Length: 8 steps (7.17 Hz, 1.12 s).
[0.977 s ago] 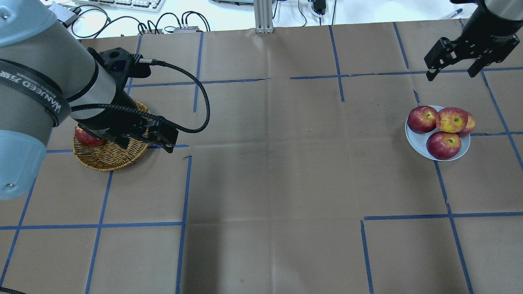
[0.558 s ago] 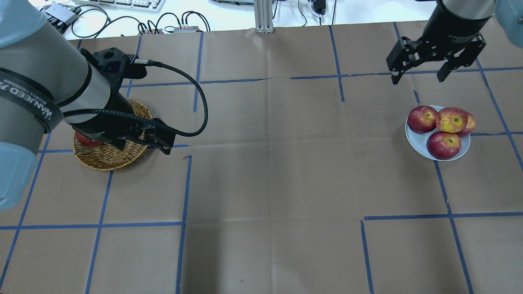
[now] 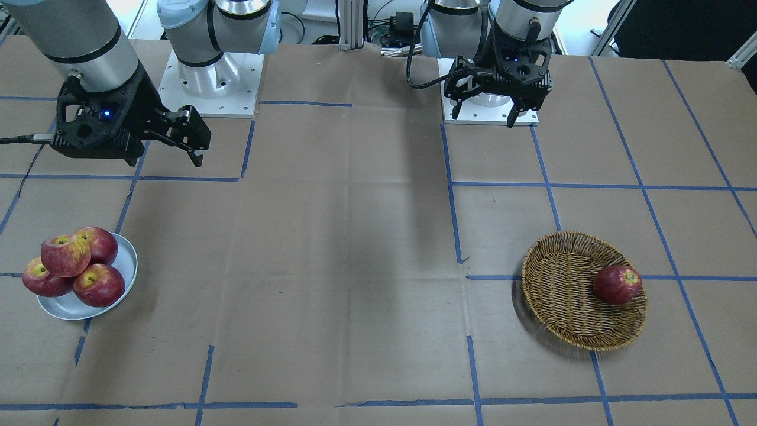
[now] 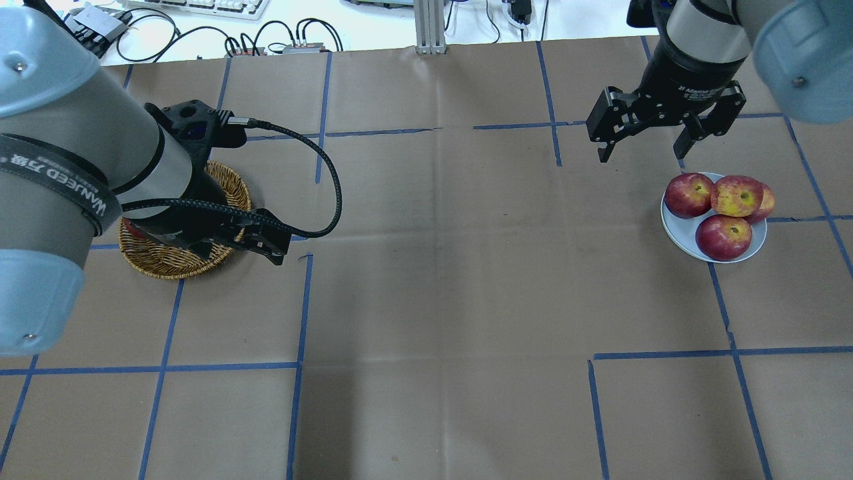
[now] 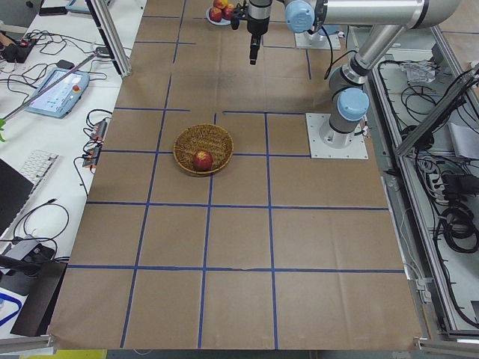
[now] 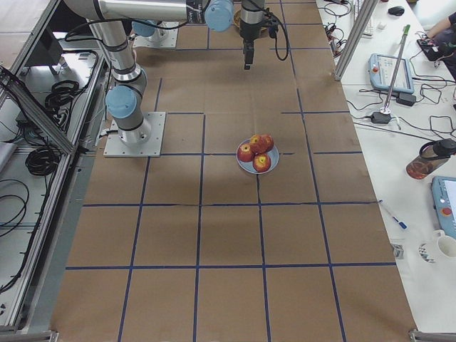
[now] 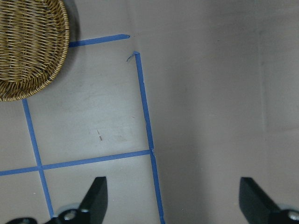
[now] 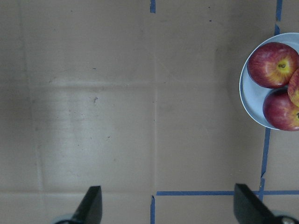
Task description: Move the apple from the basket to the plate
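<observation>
The pale pinkish-red apple [image 4: 736, 195] lies on top of three darker red apples on the grey-white plate [image 4: 674, 233] at the right, but at the left in the front view [image 3: 65, 254]. The wicker basket [image 3: 562, 284] holds one darker red apple [image 3: 617, 284]; in the overhead view my left arm hides that apple. My left gripper [image 4: 240, 252] is open and empty, high up beside the basket's [image 4: 170, 265] inner edge. My right gripper [image 4: 643, 153] is open and empty, up and to the left of the plate. The right wrist view shows the plate's edge [image 8: 247, 100].
Brown paper with blue tape lines covers the table [image 4: 440, 300]. Cables and a keyboard lie beyond the far edge [image 4: 280, 37]. An aluminium post [image 4: 430, 27] stands at the back middle. The left wrist view shows the basket's rim [image 7: 28, 70] at its top left.
My right gripper has moved left and away from the table's right edge, staying open. My left arm has shifted slightly and now covers the basket's apple in the overhead view.
</observation>
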### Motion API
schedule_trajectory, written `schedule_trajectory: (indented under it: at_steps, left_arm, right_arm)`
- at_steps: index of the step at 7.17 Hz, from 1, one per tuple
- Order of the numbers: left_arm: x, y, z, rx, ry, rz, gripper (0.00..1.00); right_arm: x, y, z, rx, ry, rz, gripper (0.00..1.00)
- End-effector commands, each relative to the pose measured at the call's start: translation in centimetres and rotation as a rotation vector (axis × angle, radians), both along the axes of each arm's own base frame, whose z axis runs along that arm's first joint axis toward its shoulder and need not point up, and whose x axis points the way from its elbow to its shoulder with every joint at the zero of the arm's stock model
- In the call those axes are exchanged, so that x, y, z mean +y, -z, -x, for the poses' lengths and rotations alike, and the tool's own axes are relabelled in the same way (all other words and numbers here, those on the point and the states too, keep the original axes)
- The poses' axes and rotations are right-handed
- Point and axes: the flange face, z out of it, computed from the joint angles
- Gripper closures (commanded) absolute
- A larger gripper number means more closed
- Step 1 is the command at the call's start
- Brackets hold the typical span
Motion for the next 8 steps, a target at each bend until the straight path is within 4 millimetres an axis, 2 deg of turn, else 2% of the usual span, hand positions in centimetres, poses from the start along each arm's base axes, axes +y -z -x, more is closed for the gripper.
schedule_trajectory:
  at_steps: [1, 4, 5, 6, 7, 8]
  left_arm:
    - [-1.2, 0.8, 0.0, 0.000, -0.005, 0.003, 0.01]
    - [-2.8, 1.2, 0.1, 0.004, -0.006, 0.036, 0.01]
    - [-3.0, 0.9, 0.2, 0.006, -0.004, 0.042, 0.01]
    - [-3.9, 0.9, 0.2, 0.006, -0.004, 0.046, 0.01]
    - [-5.0, 0.0, 0.8, 0.007, 0.008, 0.058, 0.01]
    - [-5.3, -0.1, 0.9, 0.009, 0.010, 0.059, 0.01]
  right_arm:
    - [0.5, 0.4, -0.3, -0.005, 0.011, -0.003, 0.00]
    - [0.5, 0.1, -0.7, 0.002, 0.000, 0.006, 0.00]
    - [0.5, 0.2, -0.7, 0.002, 0.000, 0.004, 0.00]
    - [0.5, 0.2, -0.6, 0.004, 0.001, 0.004, 0.00]
    - [0.5, 0.2, -0.7, 0.004, 0.000, 0.004, 0.00]
    - [0.5, 0.2, -0.6, 0.004, 0.001, 0.004, 0.00]
